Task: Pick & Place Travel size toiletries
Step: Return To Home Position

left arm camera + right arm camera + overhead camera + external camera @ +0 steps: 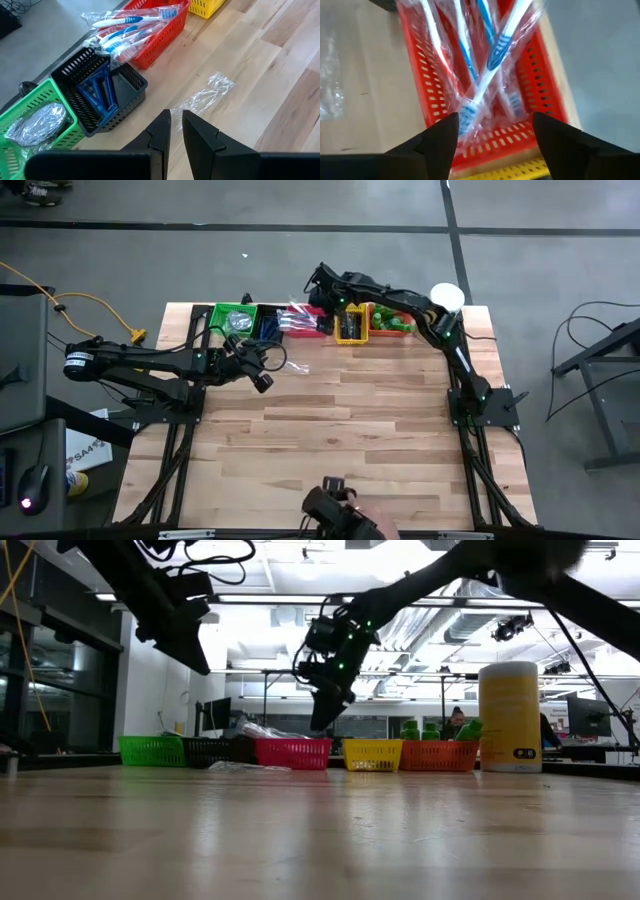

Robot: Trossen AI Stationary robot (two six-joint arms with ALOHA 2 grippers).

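Your right gripper (492, 132) hangs jaws apart right over the red slotted plastic bin (547, 95). The clear-wrapped blue-and-white toothbrushes (485, 75) lie directly below, running lengthwise along it. Your left gripper (176, 137), pinched nearly together on nothing, sits well off by the crumpled clear wrapper (202, 95).

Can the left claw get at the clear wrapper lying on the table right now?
Probably yes: the wrapper lies alone on bare wood ahead of the left claw, nothing between them, though its fingers stand nearly closed.

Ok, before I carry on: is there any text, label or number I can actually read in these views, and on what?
None can be read.
Large pale-yellow cylinder: a dark label patch low on its side, too blurred to read.
Paper sheet on the floor left of the table: dark print, too small to read.
Wrapped toothbrushes in the red bin: no print shows on the wrappers.
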